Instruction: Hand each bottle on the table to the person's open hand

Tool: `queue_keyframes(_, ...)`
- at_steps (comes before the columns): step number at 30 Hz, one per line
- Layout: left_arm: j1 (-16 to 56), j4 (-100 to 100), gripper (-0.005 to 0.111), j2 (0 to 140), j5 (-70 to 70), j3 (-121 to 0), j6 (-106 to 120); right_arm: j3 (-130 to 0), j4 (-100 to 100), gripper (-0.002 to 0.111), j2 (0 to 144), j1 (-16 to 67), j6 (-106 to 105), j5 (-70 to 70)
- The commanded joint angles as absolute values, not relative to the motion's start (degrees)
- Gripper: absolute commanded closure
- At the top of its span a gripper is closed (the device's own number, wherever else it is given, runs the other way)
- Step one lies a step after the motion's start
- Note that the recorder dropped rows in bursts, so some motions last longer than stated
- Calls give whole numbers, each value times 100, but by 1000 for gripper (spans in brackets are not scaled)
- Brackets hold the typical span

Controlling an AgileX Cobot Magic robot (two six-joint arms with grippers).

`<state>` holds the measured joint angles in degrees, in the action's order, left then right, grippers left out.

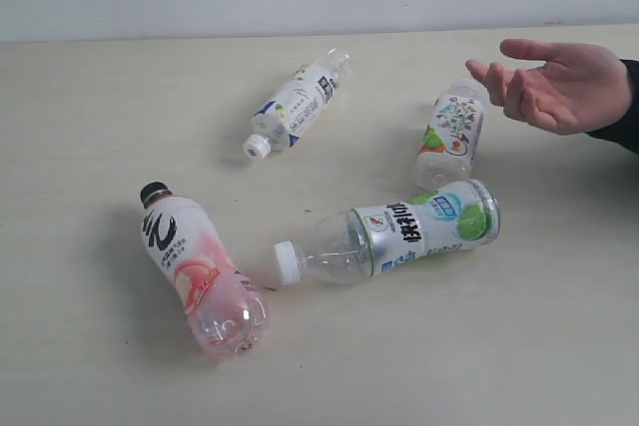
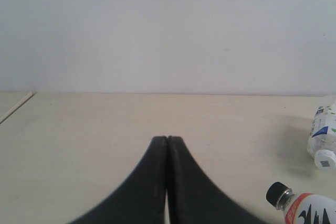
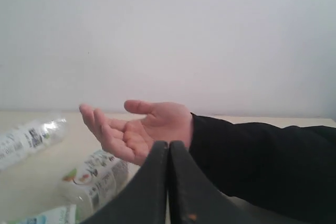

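We see all four bottles lying on their sides on the table [image 1: 90, 107], none of them held. The pink bottle [image 1: 200, 271] with the black cap lies at the near left. The green-label bottle [image 1: 399, 231] lies beside it toward the right, its white cap pointing at the pink bottle's base, close but apart. The white-label bottle [image 1: 298, 104] lies farther back near the middle. The floral bottle [image 1: 451, 135] lies at the right rear, near the green-label bottle's far end and just under the person's open hand [image 1: 559, 82]. That hand hovers palm up at the right edge, with a black sleeve [image 1: 624, 112] behind it. Our left tool [image 2: 167, 140] has its dark fingers pressed together, pinching nothing, high over bare table. Our right tool [image 3: 168, 144] is also pressed together and empty, with the open hand just beyond its tips.
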<state>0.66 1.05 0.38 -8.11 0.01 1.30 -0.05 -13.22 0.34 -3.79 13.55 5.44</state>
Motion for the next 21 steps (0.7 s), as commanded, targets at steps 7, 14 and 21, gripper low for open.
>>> queue_keyframes(7, 61, 97, 107, 0, -802, 0, 121, 0, 159, 108, 0, -398, 1816, -1131)
queue_keyframes(14, 61, 97, 107, 0, -802, 0, 121, 0, 312, 108, 0, -398, 1583, -1728)
queue_keyframes(21, 61, 97, 107, 0, -802, 0, 121, 0, 442, 108, 0, -398, 1515, -2034)
